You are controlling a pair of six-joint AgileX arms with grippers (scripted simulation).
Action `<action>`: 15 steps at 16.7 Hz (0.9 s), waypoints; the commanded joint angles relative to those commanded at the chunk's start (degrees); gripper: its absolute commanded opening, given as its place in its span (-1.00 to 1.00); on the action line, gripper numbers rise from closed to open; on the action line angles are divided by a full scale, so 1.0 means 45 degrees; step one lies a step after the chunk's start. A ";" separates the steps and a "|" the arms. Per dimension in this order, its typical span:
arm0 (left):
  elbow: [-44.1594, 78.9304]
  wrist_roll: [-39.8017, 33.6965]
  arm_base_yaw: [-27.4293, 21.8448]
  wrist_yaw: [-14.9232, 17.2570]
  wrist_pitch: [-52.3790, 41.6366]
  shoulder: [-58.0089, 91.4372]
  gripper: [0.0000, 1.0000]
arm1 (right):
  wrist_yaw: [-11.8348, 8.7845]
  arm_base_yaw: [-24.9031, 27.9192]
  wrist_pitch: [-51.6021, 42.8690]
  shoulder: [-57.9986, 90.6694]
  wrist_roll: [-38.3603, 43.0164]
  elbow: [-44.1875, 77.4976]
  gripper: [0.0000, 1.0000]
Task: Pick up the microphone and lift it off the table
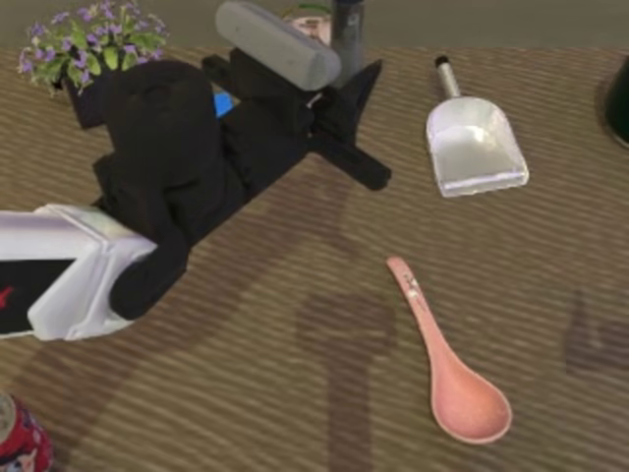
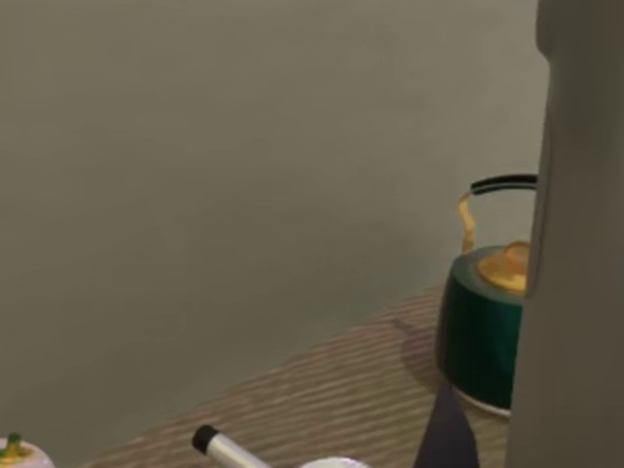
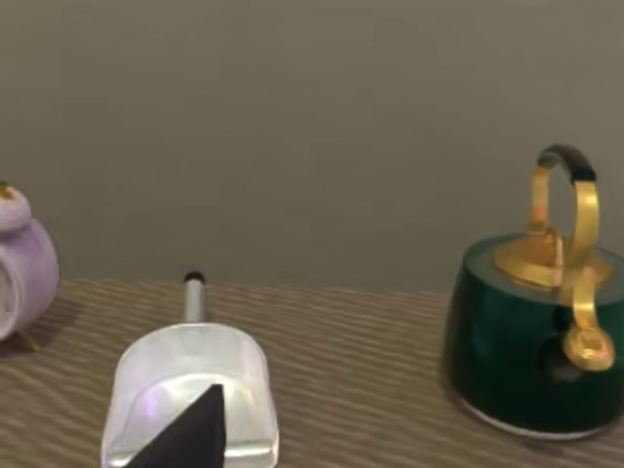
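Grey-handled microphone point(image 1: 278, 44) up at the left gripper point(image 1: 349, 118), near the far edge of the table point(image 1: 246, 393).

Pink spoon point(image 1: 447, 359) lies nearest on the ribbed surface; beyond it the white scoop point(image 1: 475, 147); further back the microphone lies across the left gripper's black body, above the tabletop; whether the jaws clamp it I cannot tell; the right gripper point(image 3: 185, 434) sits parked facing scoop and green kettle point(image 3: 531, 331), its grip likewise unclear.
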 joint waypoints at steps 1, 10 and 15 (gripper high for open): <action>0.0000 0.0000 0.0000 0.0000 0.0000 0.0000 -1.00 | -0.0399 0.0142 0.0297 0.0542 0.0000 0.0344 1.00; 0.0000 0.0000 0.0000 0.0000 0.0000 0.0000 -1.00 | -0.5847 0.2074 0.4788 0.9880 0.0329 0.5483 1.00; 0.0000 0.0000 0.0000 0.0000 0.0000 0.0000 -1.00 | -0.8640 0.3047 0.7145 1.4880 0.0504 0.8176 1.00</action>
